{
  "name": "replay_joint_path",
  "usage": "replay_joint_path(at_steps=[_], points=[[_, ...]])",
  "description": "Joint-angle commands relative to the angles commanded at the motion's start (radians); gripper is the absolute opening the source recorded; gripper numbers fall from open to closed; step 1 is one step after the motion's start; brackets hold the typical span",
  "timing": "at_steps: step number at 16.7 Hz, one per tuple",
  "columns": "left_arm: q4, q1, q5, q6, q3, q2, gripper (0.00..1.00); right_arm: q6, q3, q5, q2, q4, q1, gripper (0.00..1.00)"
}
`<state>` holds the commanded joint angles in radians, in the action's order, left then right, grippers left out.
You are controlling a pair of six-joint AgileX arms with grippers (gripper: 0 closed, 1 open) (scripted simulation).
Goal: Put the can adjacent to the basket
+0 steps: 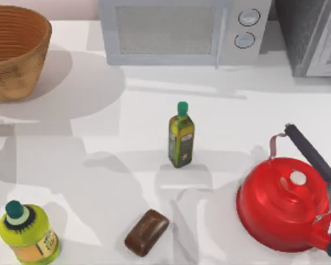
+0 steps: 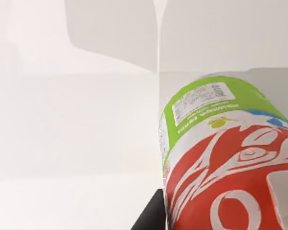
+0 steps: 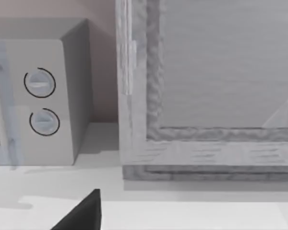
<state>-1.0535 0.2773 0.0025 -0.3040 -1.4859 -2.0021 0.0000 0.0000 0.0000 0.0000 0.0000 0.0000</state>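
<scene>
Got the can (image 2: 221, 158) in the left gripper (image 2: 216, 211), seen close up in the left wrist view: red band and white lettering nearest the camera, green band farther off. Pinching it between the fingers (image 2: 151, 218), a dark one at the can's edge and a pale pad pressed on the red band. Tilted rather than upright, with pale surface behind it. Hard to say where over the worktop (image 1: 99, 165) that is.

Over to the basket (image 1: 14, 49), sitting in the far left corner of the top view. Nothing standing beside it yet, just bare worktop in its shadow.

So, by the look of it: grasp done, placement not. Left to do: carrying the can to the basket, setting it down upright just beside the wicker wall, letting go.

Plenty to steer clear of: lime-green bottle (image 1: 28, 233) at near left, dark-green bottle (image 1: 181, 135) in the middle, brown block (image 1: 147, 232), red kettle (image 1: 287, 205) at right.

Right gripper (image 3: 81, 214) idle, facing the grey framed box; open or closed, cannot tell.
</scene>
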Motion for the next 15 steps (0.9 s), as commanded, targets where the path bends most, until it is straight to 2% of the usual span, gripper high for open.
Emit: replay_joint_path(at_steps=[4, 15], points=[[0.000, 0.000, 0.000, 0.000, 0.000, 0.000, 0.98, 0.000, 0.000, 0.000, 0.000, 0.000, 0.000, 1.00], [-0.003, 0.016, 0.001, -0.013, -0.003, 0.000, 1.00, 0.000, 0.000, 0.000, 0.000, 0.000, 0.000, 1.00]])
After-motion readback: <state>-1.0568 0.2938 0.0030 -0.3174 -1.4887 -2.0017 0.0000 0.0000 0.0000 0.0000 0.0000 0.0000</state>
